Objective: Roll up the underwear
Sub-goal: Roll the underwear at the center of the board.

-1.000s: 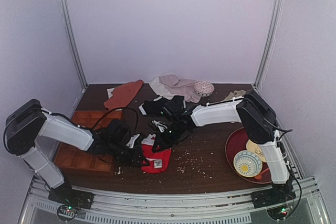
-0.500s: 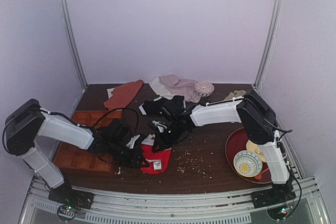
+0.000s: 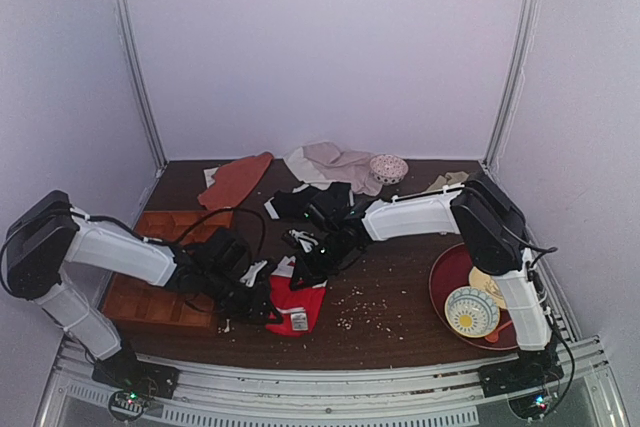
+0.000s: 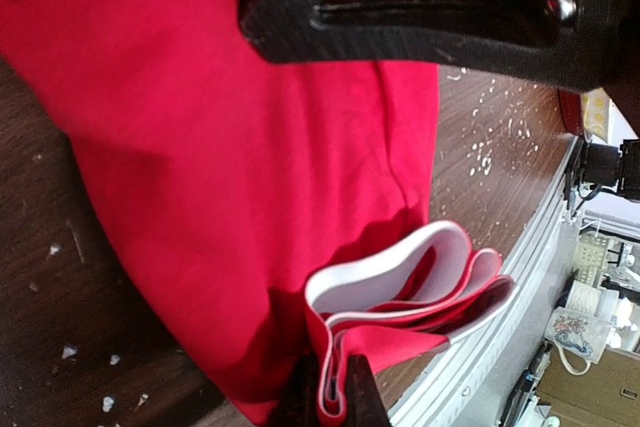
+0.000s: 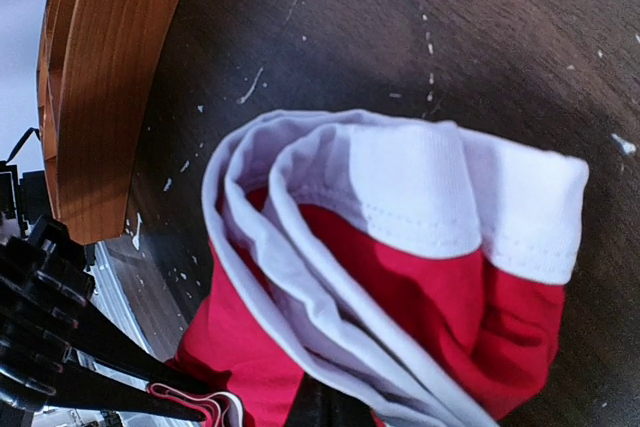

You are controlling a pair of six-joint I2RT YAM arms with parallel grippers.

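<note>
The red underwear [image 3: 300,302] lies bunched on the dark table [image 3: 400,292] near its front middle. My left gripper [image 3: 262,305] is at its left edge, shut on a folded red-and-white hem [image 4: 335,387] that fills the left wrist view. My right gripper [image 3: 305,269] is at its far edge, shut on the white waistband folds [image 5: 330,387]. The waistband [image 5: 420,197] curls in layers over red cloth in the right wrist view. The white printed label is visible.
A wooden compartment tray [image 3: 160,282] lies at left under my left arm. Black briefs [image 3: 310,202], a rust cloth [image 3: 235,179], a beige garment [image 3: 330,162] and a patterned bowl [image 3: 388,168] lie at the back. A red plate [image 3: 445,272] with bowls sits right. Crumbs [image 3: 365,305] dot the table.
My left gripper has slid a little right and forward with the red hem. The underwear has bunched narrower. My right gripper has barely moved.
</note>
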